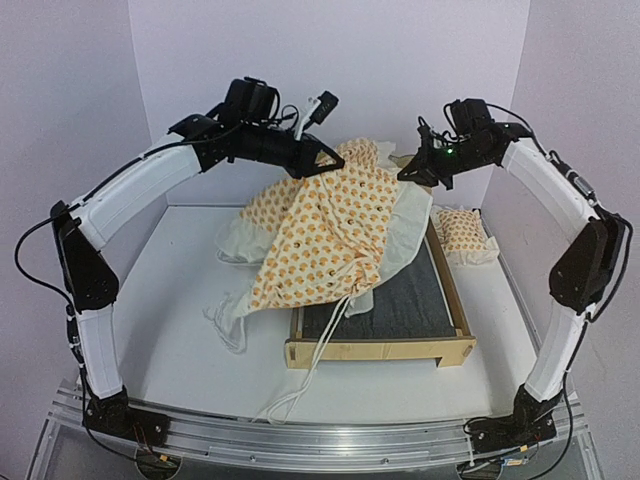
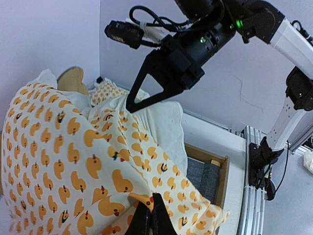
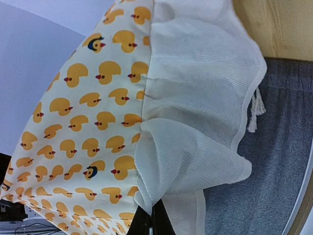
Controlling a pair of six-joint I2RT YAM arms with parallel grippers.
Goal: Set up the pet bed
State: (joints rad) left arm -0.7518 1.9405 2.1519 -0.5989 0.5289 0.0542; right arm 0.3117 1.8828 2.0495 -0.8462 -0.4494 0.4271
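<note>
My left arm [image 1: 130, 195] arches up from its base and reaches in over the table [image 1: 180, 340] with the wrist held high. My right arm [image 1: 555, 185] does the same from the other side. The two wrists face each other near the back, close but apart.

My left pincer [image 1: 322, 158] is clamped tight on the duck-print cloth of the cushion [image 1: 330, 235]. My right pincer [image 1: 405, 172] is pinched tight where that print meets the white ruffle. The cushion hangs from both grips like a slack tent. Its left part sags onto the table and its lower edge droops across the bed. White cords [image 1: 318, 365] trail from it past the bed's near left corner to the table near me.

The pet bed [image 1: 380, 350] stands on the table right of centre, below my pincers, with its low footboard toward me. It is light plywood with a dark grey cloth base. The footboard, the right rail and the near right part of the base are bare. The cushion covers the left rail and most of the headboard. A small matching pillow [image 1: 462, 232] lies on the table just beside the right rail, toward the back.
</note>
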